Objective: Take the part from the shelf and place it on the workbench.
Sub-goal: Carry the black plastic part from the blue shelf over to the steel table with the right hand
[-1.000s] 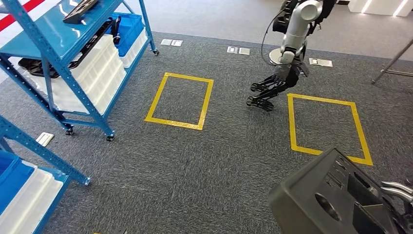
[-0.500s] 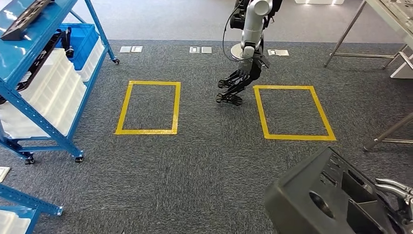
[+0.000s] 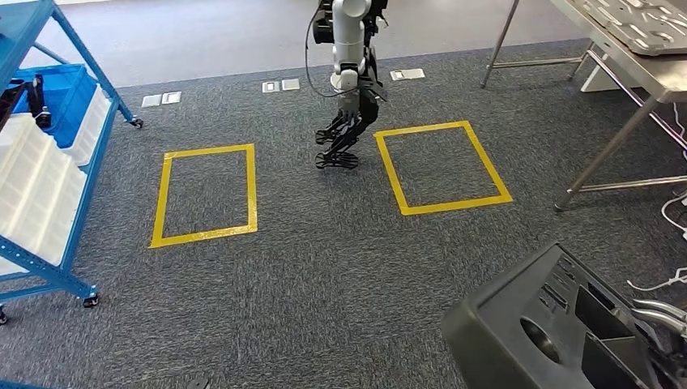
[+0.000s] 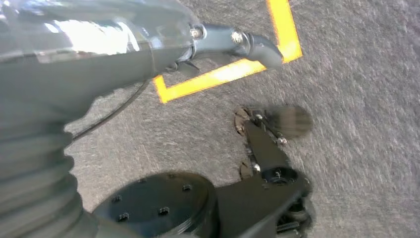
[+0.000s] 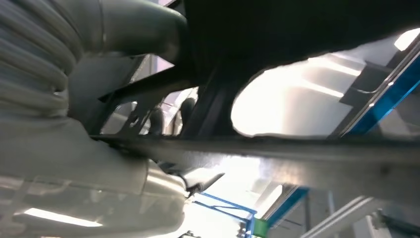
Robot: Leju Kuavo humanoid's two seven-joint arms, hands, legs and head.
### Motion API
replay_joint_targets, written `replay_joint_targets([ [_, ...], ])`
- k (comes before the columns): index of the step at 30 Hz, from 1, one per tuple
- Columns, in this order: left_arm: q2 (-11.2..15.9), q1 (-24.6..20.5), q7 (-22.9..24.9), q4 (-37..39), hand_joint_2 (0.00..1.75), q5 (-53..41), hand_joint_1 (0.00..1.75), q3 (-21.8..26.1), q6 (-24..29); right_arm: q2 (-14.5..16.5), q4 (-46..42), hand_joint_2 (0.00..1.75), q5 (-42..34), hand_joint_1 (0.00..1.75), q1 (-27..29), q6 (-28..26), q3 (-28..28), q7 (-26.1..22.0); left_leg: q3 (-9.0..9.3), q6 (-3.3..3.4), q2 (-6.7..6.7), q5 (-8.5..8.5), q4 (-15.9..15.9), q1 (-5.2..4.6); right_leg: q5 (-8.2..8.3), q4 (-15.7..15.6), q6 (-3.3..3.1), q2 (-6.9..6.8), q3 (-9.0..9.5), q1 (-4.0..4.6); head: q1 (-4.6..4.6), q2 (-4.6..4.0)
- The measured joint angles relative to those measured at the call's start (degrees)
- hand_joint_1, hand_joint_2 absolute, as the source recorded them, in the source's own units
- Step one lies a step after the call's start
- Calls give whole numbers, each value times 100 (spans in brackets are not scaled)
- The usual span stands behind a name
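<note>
From the head view, the black moulded part (image 3: 559, 328) rode low at the robot's right side, carried by the right hand (image 3: 660, 324), whose silver fingers (image 3: 654, 308) showed at the part's far edge; how they closed on it could not be told there. The left hand (image 3: 344, 138) hung over the grey carpet (image 3: 324, 267) between two yellow taped rectangles (image 3: 206, 194), fingers loosely curled and holding nothing. The blue shelf (image 3: 49, 154) with its white bins stood at the left, and the steel bench (image 3: 640, 49) stood at the upper right, its near corner just beyond the right-hand rectangle. From the left wrist view, a dark fingertip (image 4: 265, 49) of the free hand pointed at a corner of yellow tape on the carpet. From the right wrist view, the part's dark ribbed underside (image 5: 297, 29) lay pressed against the hand's grey cover (image 5: 44, 84), the grip itself hidden. The carry looked well under way. Done well, the turn toward the bench would finish squarely, the part held level and clear of the bench legs, then be lowered onto a bare stretch near the bench's near edge.
</note>
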Motion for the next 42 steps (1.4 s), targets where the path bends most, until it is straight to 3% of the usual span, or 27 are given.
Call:
replay_joint_targets([
  [2, -5, 2, 10, 3, 175, -1, 0, -1, -2, 1, -2, 175, 11, 110, 3, 3, -2, 0, -265, -24, -334, -321, 580, 7, 12, -13, -74, 102, 17, -17, -45, 0],
  [4, -8, 29, 26, 6, 175, -2, 0, 0, -3, 2, -1, 175, 20, 110, 0, 9, -1, 3, -682, -21, -507, -633, 1380, 0, 3, -12, -112, 220, 24, -2, -79, 0],
  [5, -8, 41, 32, 6, 175, -1, 0, 2, -1, 2, 0, 175, 23, 110, 0, 13, -1, 6, -824, -14, -529, -658, 1602, -3, -1, -11, -120, 286, 31, 5, -86, 0],
  [6, -8, 46, 33, 6, 175, -1, 0, 3, -1, 2, 0, 175, 26, 110, 0, 17, -2, 10, -866, -2, -537, -570, 1599, -5, -5, -11, -123, 351, 40, 9, -94, 0],
  [7, -8, 45, 33, 6, 175, -1, 0, 4, -1, 2, 1, 175, 28, 110, 0, 22, -4, 13, -796, 18, -552, -382, 1357, -9, -10, -10, -122, 415, 52, 10, -102, 0],
  [9, -7, 39, 32, 6, 175, -2, 0, 4, -1, 2, 1, 175, 34, 110, -6, 32, -5, 17, -471, 68, -681, 64, 524, -22, -23, -9, -104, 533, 80, 8, -120, 0],
  [11, -6, 31, 31, 6, 175, -2, 0, 4, -1, 2, 1, 175, 37, 110, -17, 42, -7, 18, -250, 104, -800, 282, -6, -52, -45, -8, -59, 623, 88, 8, -122, 0],
  [14, -12, 14, 24, 6, 175, -2, 0, 4, -1, 3, 0, 175, 40, 110, -21, 52, -7, 19, -215, 179, -730, 317, -101, -77, -53, -23, 34, 695, 78, -11, -108, 0],
  [16, -20, 5, 16, 3, 175, -2, 0, 6, -1, 3, -1, 175, 43, 110, -30, 57, -5, 19, -207, 249, -645, 353, -151, -57, -178, 159, 76, 541, -13, -18, -86, 0],
  [18, -23, 7, 10, -1, 175, -4, 0, 9, -1, 1, -1, 175, 48, 110, -50, 63, -2, 19, -205, 278, -547, 363, -174, -43, -524, 779, 103, 345, -326, -27, -29, 0],
  [19, -23, 10, 9, -1, 175, -7, 0, 10, -1, 0, 1, 175, 50, 110, -57, 67, 2, 20, -205, 281, -493, 360, -176, -40, -704, 1180, 120, 314, -534, -38, -1, 0],
  [20, -23, 12, 8, -1, 175, -9, 0, 10, -1, 0, 5, 175, 50, 110, -59, 68, 4, 20, -202, 278, -440, 355, -179, -36, -810, 1503, 138, 305, -708, -47, 6, 0],
  [21, -24, 13, 8, -1, 175, -11, 0, 11, -1, 0, 10, 175, 51, 110, -58, 69, 7, 21, -198, 272, -389, 348, -180, -29, -814, 1661, 159, 299, -802, -55, 9, 0],
  [22, -25, 13, 8, -1, 175, -13, 0, 11, -1, 0, 15, 175, 53, 110, -59, 70, 8, 21, -189, 258, -340, 339, -180, -17, -705, 1582, 180, 286, -777, -66, 13, 0],
  [23, -26, 13, 7, 0, 175, -14, 0, 11, -2, 0, 18, 175, 56, 110, -60, 70, 9, 21, -176, 238, -294, 327, -177, -1, -519, 1286, 203, 249, -636, -82, 16, 0],
  [25, -25, 16, 1, -1, 175, -17, 0, 11, -2, 0, 21, 175, 67, 110, -81, 70, 13, 21, -138, 169, -211, 283, -153, 3, -163, 462, 250, 17, -211, -113, 44, 0],
  [26, -22, 19, -3, -2, 175, -20, 0, 11, -2, 0, 24, 175, 74, 110, -98, 71, 16, 22, -118, 132, -180, 251, -142, -2, -69, 179, 248, -79, -60, -119, 55, 0],
  [28, -17, 16, -10, -5, 175, -26, 0, 12, -1, 2, 29, 175, 84, 110, -125, 72, 19, 25, -77, 64, -110, 201, -137, -11, -44, 13, 193, -122, 16, -93, 24, 0],
  [30, -17, 4, -12, -5, 175, -32, 0, 13, -1, 1, 31, 175, 89, 110, -121, 72, 14, 28, -20, -4, -13, 185, -172, 20, -54, 32, 97, -9, 3, -57, -25, 0],
  [31, -18, 0, -12, -4, 175, -33, 0, 13, -2, 0, 31, 175, 92, 110, -118, 72, 13, 29, -13, -38, -47, 137, -130, 40, -50, 29, 54, 44, 9, -57, -29, 0],
  [33, -22, -6, -12, -2, 175, -33, 0, 12, -8, -1, 31, 175, 101, 110, -122, 72, 13, 35, -173, -69, -239, -128, 290, 57, -43, 20, -11, 145, 26, -74, -75, 0],
  [34, -24, -3, -12, 0, 175, -34, 0, 12, -11, 0, 31, 175, 105, 110, -124, 72, 14, 42, -355, -70, -374, -328, 688, 54, -45, 18, -36, 193, 32, -79, -110, 0],
  [36, -26, 12, -8, 2, 175, -34, 0, 13, -14, 0, 32, 175, 111, 110, -126, 72, 14, 59, -744, -53, -487, -607, 1439, 26, -58, 19, -69, 283, 45, -57, -160, 0],
  [37, -26, 20, -6, 2, 175, -34, 0, 14, -13, 0, 32, 175, 114, 110, -124, 72, 15, 65, -846, -28, -513, -585, 1577, 5, -68, 19, -83, 338, 61, -43, -176, 0],
  [38, -26, 23, -4, 2, 175, -34, 0, 15, -11, 0, 33, 175, 116, 110, -122, 72, 15, 69, -845, 9, -538, -447, 1477, -19, -78, 19, -92, 396, 82, -31, -190, 0],
  [40, -25, 23, 3, 1, 175, -26, 0, 16, -8, 1, 33, 175, 121, 110, -123, 71, 15, 71, -597, 112, -677, 25, 737, -81, -100, 18, -97, 517, 125, -25, -208, 0],
  [42, -20, 24, 20, 1, 175, -7, 0, 22, 3, 3, 33, 175, 130, 110, -128, 69, 16, 74, -344, 185, -852, 316, 74, -141, -127, 21, -68, 622, 140, -23, -213, 0],
])
